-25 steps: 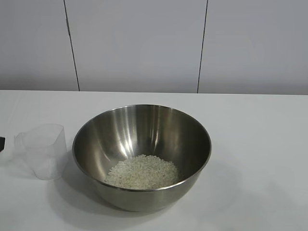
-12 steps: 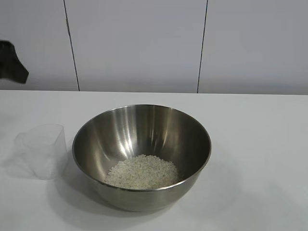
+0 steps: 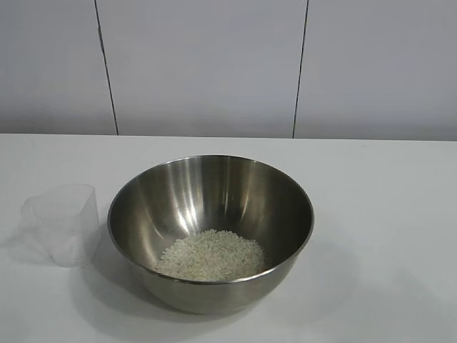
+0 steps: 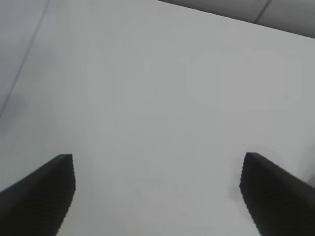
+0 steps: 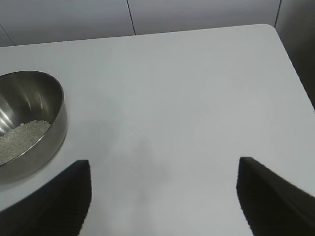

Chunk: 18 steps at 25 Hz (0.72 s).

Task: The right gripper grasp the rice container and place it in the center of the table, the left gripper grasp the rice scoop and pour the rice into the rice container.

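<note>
Having left the exterior view, left gripper (image 4: 157, 189) jaws wide over bare table (image 4: 157, 98), holding nothing.

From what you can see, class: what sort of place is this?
Probably a test bench set up for a kitchen chore: a plain white table against bare panels, holding only a steel bowl of rice and a cup.

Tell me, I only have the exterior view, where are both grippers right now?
Observer: The right gripper hangs open above bare table, beside the rice container.
Operator: Holding anything?
Observer: No, nothing sits between its fingers.
Operator: And the left?
Observer: The left gripper is open and empty over plain white tabletop; the rice scoop shows faintly by the right finger in its wrist view.
</note>
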Motion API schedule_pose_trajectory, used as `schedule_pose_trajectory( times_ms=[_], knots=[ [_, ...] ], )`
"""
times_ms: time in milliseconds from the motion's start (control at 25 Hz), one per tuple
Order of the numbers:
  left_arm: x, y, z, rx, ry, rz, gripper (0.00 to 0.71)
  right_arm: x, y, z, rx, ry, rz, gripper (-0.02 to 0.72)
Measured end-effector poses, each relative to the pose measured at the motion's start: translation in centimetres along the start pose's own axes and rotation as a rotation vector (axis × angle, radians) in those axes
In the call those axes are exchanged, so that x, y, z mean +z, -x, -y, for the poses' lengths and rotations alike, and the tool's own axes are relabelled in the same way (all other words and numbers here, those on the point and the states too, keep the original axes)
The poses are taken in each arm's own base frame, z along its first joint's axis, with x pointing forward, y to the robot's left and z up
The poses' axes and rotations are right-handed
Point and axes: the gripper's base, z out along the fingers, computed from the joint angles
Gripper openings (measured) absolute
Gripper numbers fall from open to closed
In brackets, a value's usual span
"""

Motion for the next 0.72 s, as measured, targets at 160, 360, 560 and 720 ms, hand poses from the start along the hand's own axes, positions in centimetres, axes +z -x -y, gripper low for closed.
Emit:
schedule_pose_trajectory(
  times_ms=[160, 360, 560, 720],
  knots=[
    [-5.3, -0.3, 0.6, 0.033, 0.005, 0.153, 0.657, 0.0, 0.0, 0.1, -0.003, -0.006, 0.000, 0.557],
    [-12.1, -3.1, 2.3, 0.059, 0.021, 0.338, 0.657, 0.0, 0.0, 0.1, -0.007, 0.003, 0.000, 0.557],
    [-14.2, -7.3, 3.9, 0.078, -0.022, 0.386, 0.657, 0.0, 0.0, 0.0, -0.014, 0.030, -0.001, 0.557],
    [-15.4, -11.1, 5.0, 0.101, -0.055, 0.418, 0.657, 0.0, 0.0, 0.0, -0.013, 0.034, -0.001, 0.557]
  ],
)
